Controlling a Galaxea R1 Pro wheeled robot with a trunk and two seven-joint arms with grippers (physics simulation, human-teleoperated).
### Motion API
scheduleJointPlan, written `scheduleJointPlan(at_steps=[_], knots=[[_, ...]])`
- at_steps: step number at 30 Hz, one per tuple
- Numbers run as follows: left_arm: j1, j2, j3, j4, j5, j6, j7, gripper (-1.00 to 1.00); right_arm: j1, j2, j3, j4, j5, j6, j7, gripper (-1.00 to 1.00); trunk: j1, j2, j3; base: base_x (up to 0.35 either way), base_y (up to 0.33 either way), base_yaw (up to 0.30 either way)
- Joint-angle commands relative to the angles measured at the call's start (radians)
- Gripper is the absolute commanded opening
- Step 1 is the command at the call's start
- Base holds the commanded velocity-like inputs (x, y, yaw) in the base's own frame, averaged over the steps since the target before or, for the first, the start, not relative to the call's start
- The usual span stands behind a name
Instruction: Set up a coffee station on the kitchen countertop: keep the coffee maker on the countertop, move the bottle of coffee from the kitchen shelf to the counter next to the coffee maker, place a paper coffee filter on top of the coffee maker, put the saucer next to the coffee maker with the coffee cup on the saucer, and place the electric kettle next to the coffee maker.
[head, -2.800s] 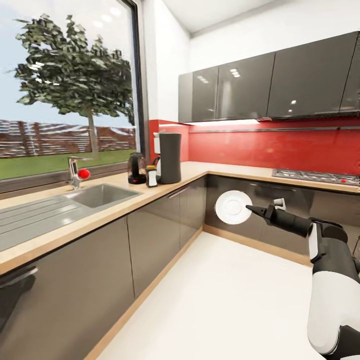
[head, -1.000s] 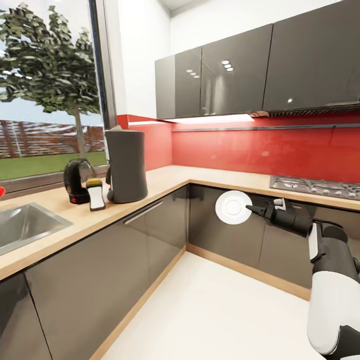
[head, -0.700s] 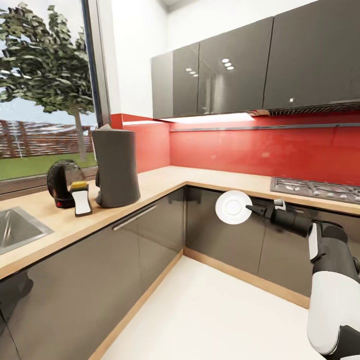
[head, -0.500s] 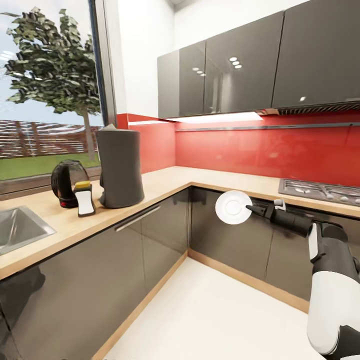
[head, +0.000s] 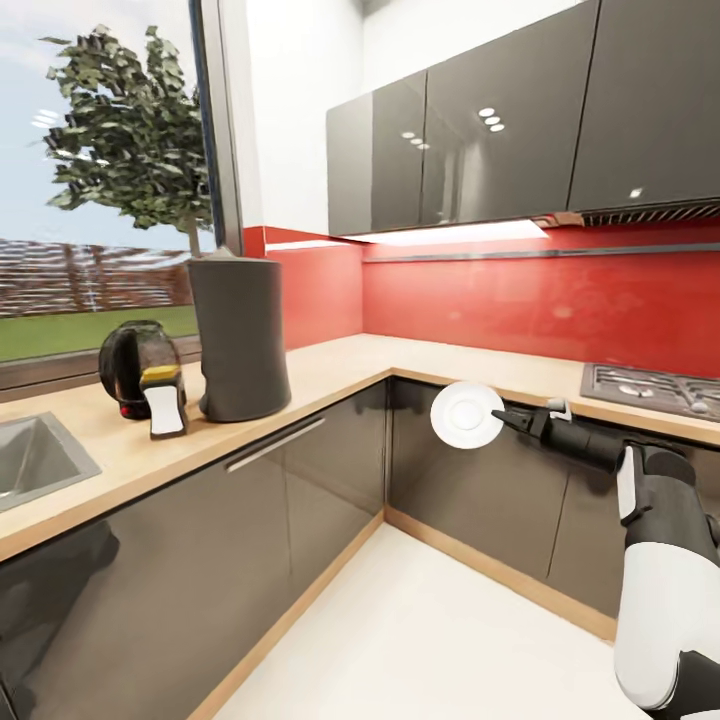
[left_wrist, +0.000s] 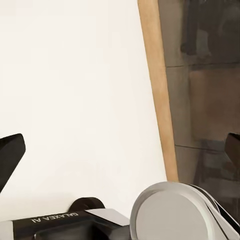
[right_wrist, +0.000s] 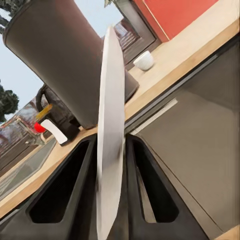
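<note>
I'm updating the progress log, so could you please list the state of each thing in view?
saucer: held on edge in the right pincer, over the floor
coffee maker: upright on the countertop
bottle of coffee: upright beside the coffee maker
electric kettle: upright behind the bottle
coffee cup: upright on the countertop, not on the saucer

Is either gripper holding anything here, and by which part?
The right gripper holds the saucer by its rim, pinched edge-on between both fingers. The left gripper's fingers stand apart with nothing between them.
</note>
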Motion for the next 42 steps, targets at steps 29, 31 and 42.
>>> scheduleJointPlan(at_steps=[29, 31, 42], knots=[[-0.001, 0.0, 0.008, 0.0, -0.005, 0.01, -0.002, 1.0, -0.001, 0.001, -0.003, -0.003, 0.006, 0.008, 0.02, -1.0, 0.0, -0.001, -0.001, 0.116, -0.142, 0.04], [-0.001, 0.0, 0.008, 0.0, -0.005, 0.01, -0.002, 1.0, -0.001, 0.001, -0.003, -0.003, 0.006, 0.008, 0.02, -1.0, 0.0, -0.001, -0.001, 0.169, -0.261, 0.139], [-0.001, 0.0, 0.009, 0.0, -0.005, 0.01, -0.003, 1.0, -0.001, 0.001, -0.003, -0.003, 0.007, 0.008, 0.02, -1.0, 0.0, -0.001, -0.001, 0.061, -0.093, 0.242]])
